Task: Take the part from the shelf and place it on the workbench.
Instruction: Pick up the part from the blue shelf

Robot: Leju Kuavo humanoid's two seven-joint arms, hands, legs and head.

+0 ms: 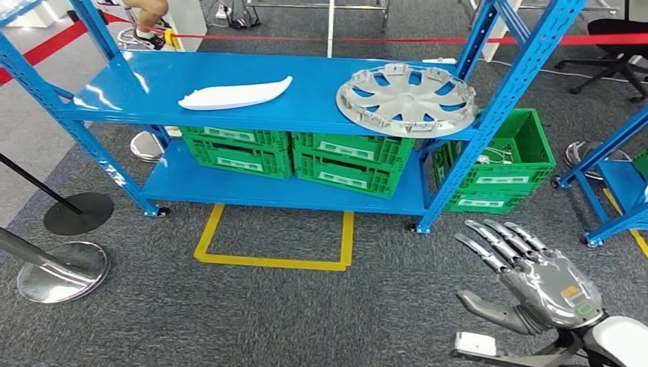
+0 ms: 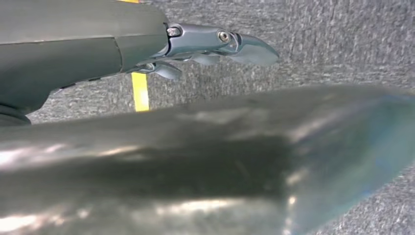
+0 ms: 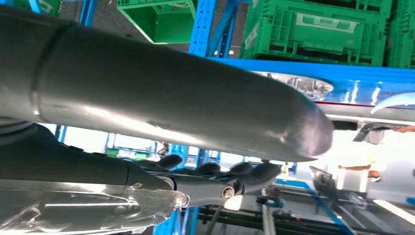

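the right robot hand (image 1: pixel 535 279) is hovering wide and empty below the blue shelf (image 1: pixel 145 80); the silver hubcap (image 1: pixel 406 99) is lying on its top tier; reaching should approach the rim level, fingers spread.

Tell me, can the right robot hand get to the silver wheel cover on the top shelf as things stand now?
Probably not. The right robot hand is open and holds nothing, and the wheel cover lies flat at the shelf's right front edge, with nothing on it. Only bare carpet lies between them, but the robot must move closer first.
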